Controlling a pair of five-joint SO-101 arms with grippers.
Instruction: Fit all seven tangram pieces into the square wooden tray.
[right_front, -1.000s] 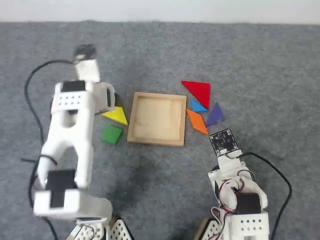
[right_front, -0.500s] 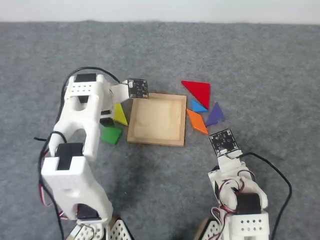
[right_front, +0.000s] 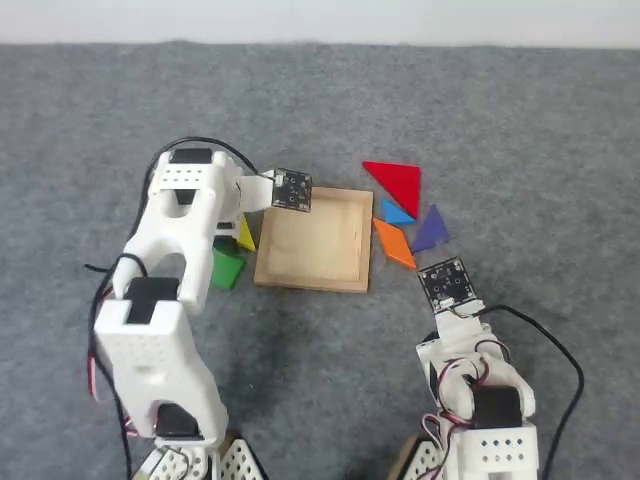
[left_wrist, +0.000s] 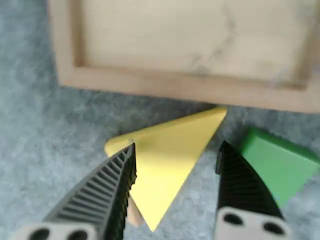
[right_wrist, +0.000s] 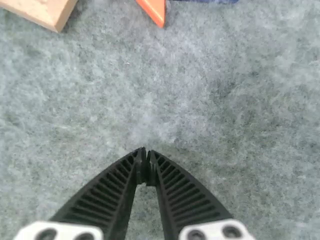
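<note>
Right now, closest in: left gripper (left_wrist: 176, 147) part open, gripping nothing, poised low with 1 finger either side of yellow triangle (left_wrist: 167, 160). Flat on carpet (left_wrist: 45, 135), just outside wooden tray (left_wrist: 175, 90), 1 tip at or almost at the rim; cannot tell whether touching. Judging 0 of 7 placed, pick not yet made.

Main risk: closing on slanted edges instead of parallel ones. Could squirt the thin piece out sideways or spin it flat on the pile. If closed too high, probably pinches air; if driven too low, probably snags carpet and stalls.

Next out, green piece (left_wrist: 275, 162), just beside the finger (left_wrist: 240, 180) on that side. Could get nudged or dragged along on closing, or wedged against the triangle.

Then the tray: raised rim, bare inside. Could clip the rim with a hanging corner if lifted too little, dropping the triangle tilted on the edge rather than flat in a corner. Could also shove the probably light tray across the carpet.

Farther, past the opposite rim in the high view: orange piece (right_front: 393, 243) just beside the rim, blue piece (right_front: 397, 213), red triangle (right_front: 398, 182), purple piece (right_front: 431, 230) close together. Would scatter if pushed by a sliding tray.

Farthest off, right gripper (right_wrist: 146, 160): pinched closed, nothing between the tips, low over carpet, well apart from the left arm. Little clash risk as placed.
</note>
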